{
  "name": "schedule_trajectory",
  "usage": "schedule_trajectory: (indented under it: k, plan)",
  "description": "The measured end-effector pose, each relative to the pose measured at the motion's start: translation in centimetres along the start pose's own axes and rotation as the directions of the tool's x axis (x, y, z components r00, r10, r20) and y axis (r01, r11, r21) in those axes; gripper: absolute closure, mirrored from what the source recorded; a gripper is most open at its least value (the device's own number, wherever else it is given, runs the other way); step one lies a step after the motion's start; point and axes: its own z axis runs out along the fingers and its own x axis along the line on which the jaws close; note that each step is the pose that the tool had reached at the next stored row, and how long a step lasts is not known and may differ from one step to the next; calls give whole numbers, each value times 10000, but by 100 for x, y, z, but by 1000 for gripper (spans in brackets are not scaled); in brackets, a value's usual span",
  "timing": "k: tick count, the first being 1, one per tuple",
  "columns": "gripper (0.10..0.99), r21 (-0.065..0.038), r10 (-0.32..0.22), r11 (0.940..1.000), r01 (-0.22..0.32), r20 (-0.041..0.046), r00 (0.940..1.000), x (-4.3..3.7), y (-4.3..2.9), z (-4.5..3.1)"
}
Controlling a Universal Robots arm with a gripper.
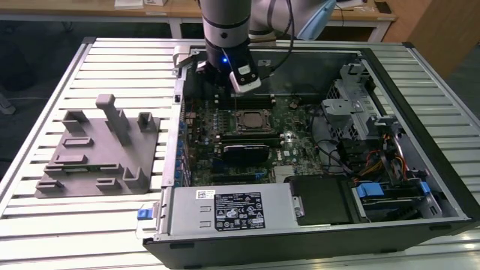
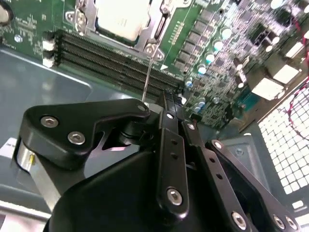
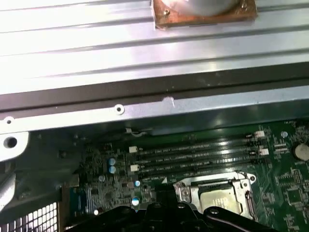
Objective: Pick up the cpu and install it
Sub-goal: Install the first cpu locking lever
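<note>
The cpu (image 1: 250, 120), a square chip with a silvery top, lies in its socket on the green motherboard (image 1: 289, 143) inside the open computer case. Both wrist views show it framed by the metal socket bracket: cpu (image 2: 123, 19), cpu (image 3: 217, 200). My gripper (image 1: 222, 93) hangs over the board just behind the socket, on the memory-slot side. In the second wrist view the gripper (image 2: 166, 99) has its black fingers (image 2: 171, 145) pressed together. A thin metal socket lever (image 2: 147, 77) stands up right beside the tips. It is not pinched.
A grey plastic fixture (image 1: 94, 152) with upright posts sits on the slatted table (image 1: 45, 225) at the exterior view's left. Inside the case are a black heatsink block (image 1: 244, 152), memory slots (image 2: 111, 58), a power supply (image 1: 225, 211), a drive cage (image 1: 360, 107) and cables (image 1: 375, 166).
</note>
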Motion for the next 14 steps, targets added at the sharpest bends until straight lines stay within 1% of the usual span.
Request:
schedule_trajectory:
  k: [4,10,14]
  plan:
    - [980,-205,7,9998,-7,-29,10000,2,-2,-1]
    - [980,-479,16,9989,-19,-65,10000,5,-4,-1]
    - [980,-681,22,9977,-29,-92,10000,7,-6,-2]
